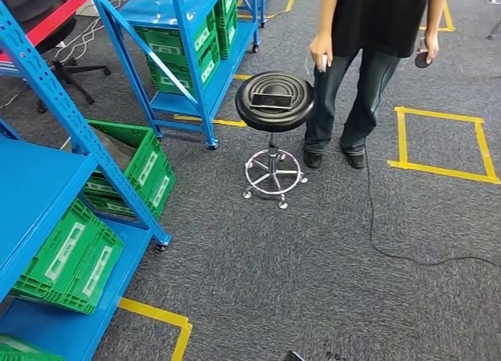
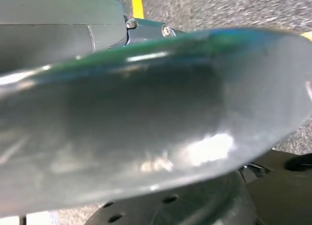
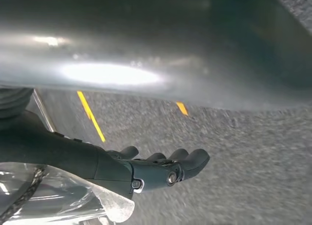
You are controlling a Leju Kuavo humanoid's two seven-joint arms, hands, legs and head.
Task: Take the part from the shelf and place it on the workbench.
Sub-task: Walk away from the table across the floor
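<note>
Your right hand [image 3: 162, 169] hangs with dark fingers [image 3: 191, 159] straight, holding nothing; the left hand's grasp you cannot tell. The blue metal shelf [image 1: 41, 181] with green plastic crates [image 1: 70, 259] lies nearer your left fingers.

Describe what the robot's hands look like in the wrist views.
The right hand has dark grey, rounded fingers with small silver screws at their bases. The left hand shows a dark teal-grey piece with silver screws beside a smooth grey cover.

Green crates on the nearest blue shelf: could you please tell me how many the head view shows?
5: two stacked crates at the far end, two nearer stacked crates below the upper board, a crate sliver at the bottom-left corner. The board may hide more.
</note>
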